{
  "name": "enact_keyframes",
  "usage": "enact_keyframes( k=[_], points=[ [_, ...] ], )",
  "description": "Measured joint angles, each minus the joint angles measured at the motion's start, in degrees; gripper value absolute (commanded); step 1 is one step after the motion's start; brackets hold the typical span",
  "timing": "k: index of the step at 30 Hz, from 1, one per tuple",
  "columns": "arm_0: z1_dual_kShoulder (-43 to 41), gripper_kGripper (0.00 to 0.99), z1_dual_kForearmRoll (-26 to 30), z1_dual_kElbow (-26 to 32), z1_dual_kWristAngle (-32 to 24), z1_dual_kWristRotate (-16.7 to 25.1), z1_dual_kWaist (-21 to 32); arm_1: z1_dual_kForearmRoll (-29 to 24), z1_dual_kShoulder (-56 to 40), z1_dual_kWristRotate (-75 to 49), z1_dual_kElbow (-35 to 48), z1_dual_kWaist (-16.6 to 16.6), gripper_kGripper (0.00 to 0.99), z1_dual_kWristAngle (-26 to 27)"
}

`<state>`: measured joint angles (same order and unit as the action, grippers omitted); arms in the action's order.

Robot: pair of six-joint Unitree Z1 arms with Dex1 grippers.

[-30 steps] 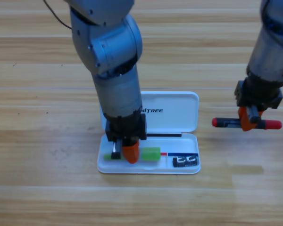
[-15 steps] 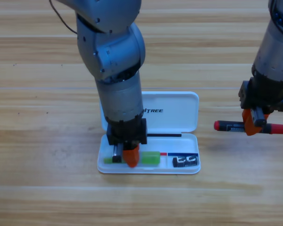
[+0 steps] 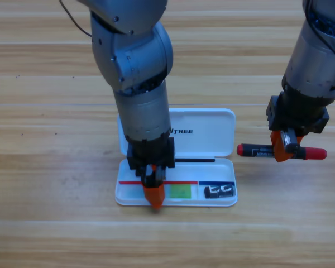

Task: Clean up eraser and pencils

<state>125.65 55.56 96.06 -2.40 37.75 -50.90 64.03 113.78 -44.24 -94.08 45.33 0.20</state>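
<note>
Right gripper [image 3: 283, 149] is clamped on the red pencil [image 3: 255, 150] beside the white case [image 3: 212, 134]; left gripper [image 3: 154, 192], jaw gap hidden, covers the green pencil [image 3: 180, 191] near the eraser [image 3: 220, 191] inside

Changes for your log:

1. Green pencil [image 3: 180, 191]: you saw it lying long across the tray of the white case [image 3: 212, 134]; only a short square of green showed at the end, at 3 o'clock of the left gripper [image 3: 154, 192].
2. Left gripper: stayed almost in place.
3. Right gripper [image 3: 283, 148], clamped on the red pencil [image 3: 251, 150]: swung toward 9 o'clock, bringing the stick nearer the case's right edge.
</note>
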Motion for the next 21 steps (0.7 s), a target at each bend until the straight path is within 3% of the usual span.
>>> enact_keyframes(
  k=[12, 17, 21],
  points=[
    [-2.3, 0.990, 2.6, -0.1, 0.3, 0.0, 0.0, 0.0, 1.6, 0.6, -7.1, 2.3, 0.000, 0.0],
    [-12.5, 0.990, 5.6, -1.1, 1.2, 0.0, 0.8, 0.0, 6.8, 1.4, -12.9, 4.4, 0.000, 0.0],
    [-22.8, 0.990, 5.8, -6.1, -0.2, 1.9, 5.7, 0.1, 11.2, 1.6, -16.3, 6.1, 0.000, 0.0]
  ],
)
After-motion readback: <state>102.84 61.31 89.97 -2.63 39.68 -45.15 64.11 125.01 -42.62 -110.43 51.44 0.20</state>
